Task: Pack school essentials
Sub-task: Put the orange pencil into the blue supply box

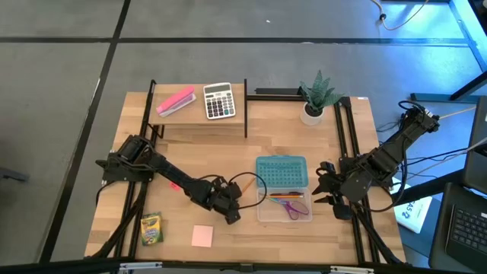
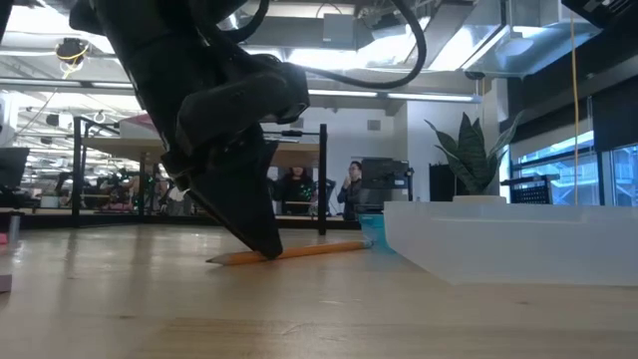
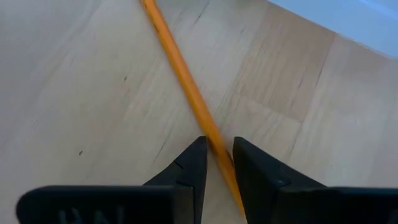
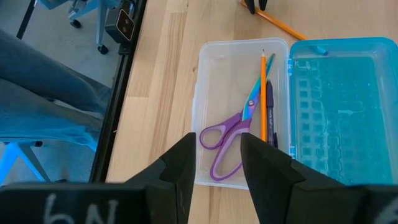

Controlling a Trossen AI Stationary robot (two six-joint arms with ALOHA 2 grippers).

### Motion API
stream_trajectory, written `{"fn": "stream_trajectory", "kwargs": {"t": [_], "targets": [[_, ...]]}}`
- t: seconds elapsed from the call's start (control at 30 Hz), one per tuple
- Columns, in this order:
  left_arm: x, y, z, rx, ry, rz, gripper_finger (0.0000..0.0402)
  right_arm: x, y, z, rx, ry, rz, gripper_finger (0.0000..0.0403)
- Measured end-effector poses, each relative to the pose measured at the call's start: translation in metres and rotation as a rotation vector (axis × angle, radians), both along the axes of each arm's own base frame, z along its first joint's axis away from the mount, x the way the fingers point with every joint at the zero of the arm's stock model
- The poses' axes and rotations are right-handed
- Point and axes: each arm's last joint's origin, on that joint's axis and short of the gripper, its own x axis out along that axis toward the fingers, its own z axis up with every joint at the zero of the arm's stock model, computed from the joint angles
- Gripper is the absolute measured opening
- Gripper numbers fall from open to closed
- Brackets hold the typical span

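From directly overhead, the high view takes in the whole wooden surface (image 1: 304,144) and both arms. The low view sits at surface level, looking across into the room, very close to the orange pencil (image 2: 299,251). The left wrist camera looks down past its own fingers (image 3: 189,171) at that same pencil, close up. The right wrist camera looks down on the clear case (image 4: 217,68), which the overhead view shares.
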Motion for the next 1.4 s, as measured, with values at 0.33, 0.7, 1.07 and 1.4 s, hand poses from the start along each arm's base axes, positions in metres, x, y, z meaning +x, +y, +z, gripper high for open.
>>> {"fn": "stream_trajectory", "kwargs": {"t": [0.33, 0.7, 1.07, 1.4], "targets": [[-0.001, 0.000, 0.000, 0.004, 0.015, -0.019, 0.0023, 0.000, 0.000, 0.000, 0.000, 0.000, 0.000, 0.0129], [-0.001, 0.000, 0.000, 0.002, 0.020, -0.021, 0.0012, 0.000, 0.000, 0.000, 0.000, 0.000, 0.000, 0.0129], [-0.004, 0.001, 0.005, -0.014, 0.035, -0.050, 0.0013, 0.000, 0.000, 0.000, 0.000, 0.000, 0.000, 0.0129], [-0.007, 0.001, 0.012, -0.052, 0.061, -0.097, 0.0013, 0.000, 0.000, 0.000, -0.004, 0.004, 0.000, 0.0129]]}}
